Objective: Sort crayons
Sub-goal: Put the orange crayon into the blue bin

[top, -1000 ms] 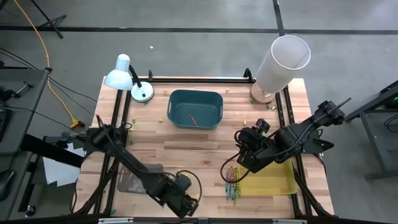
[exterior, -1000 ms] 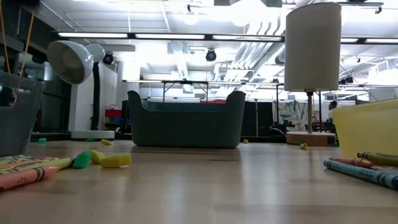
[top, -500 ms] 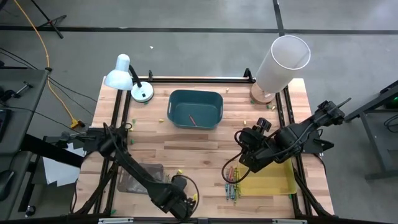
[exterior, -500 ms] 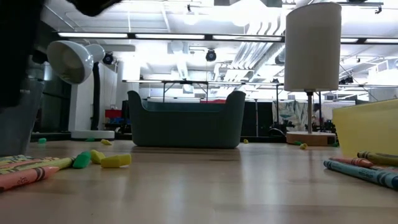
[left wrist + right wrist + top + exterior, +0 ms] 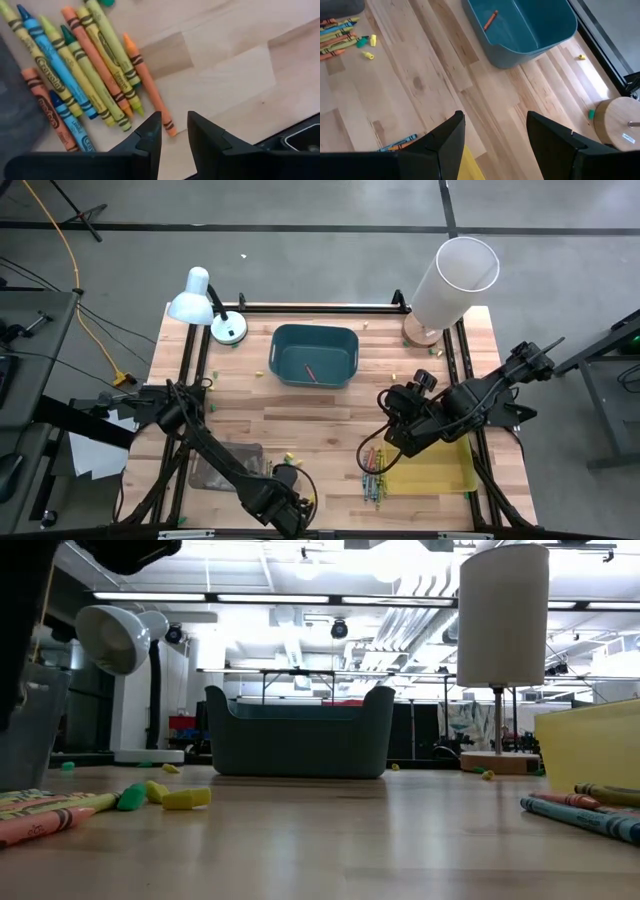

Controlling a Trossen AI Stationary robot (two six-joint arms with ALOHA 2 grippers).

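Several crayons [image 5: 85,75] in orange, yellow-green, blue and red lie side by side on the wood next to the grey tray [image 5: 15,105], near the table's near edge. My left gripper [image 5: 175,131] points down over them, open by a narrow gap, and the blunt end of one orange crayon [image 5: 150,85] shows between its fingertips. In the high view this gripper [image 5: 292,508] is at the near edge. My right gripper [image 5: 495,127] hangs open above the table's right half [image 5: 388,442], holding nothing. One orange crayon [image 5: 490,20] lies in the teal bin [image 5: 313,355]. My left gripper comes from above, with one fingertip [image 5: 150,131] on each side of the orange crayon's blunt end [image 5: 171,129]. That crayon lies flat on the table. Whether the fingers touch it I cannot tell.
A second group of crayons [image 5: 372,475] lies beside the yellow tray [image 5: 435,470]. Yellow and green crumbs [image 5: 170,797] are scattered on the wood. A white desk lamp [image 5: 200,300] and a tall white cylinder on a round wooden base [image 5: 450,280] stand along the far edge.
My left gripper has come down toward the crayons at the near edge, shifting a little toward the table's left, and its wrist has turned. In the low view the arm's dark shape has entered at the upper left. The crayons lie as before.
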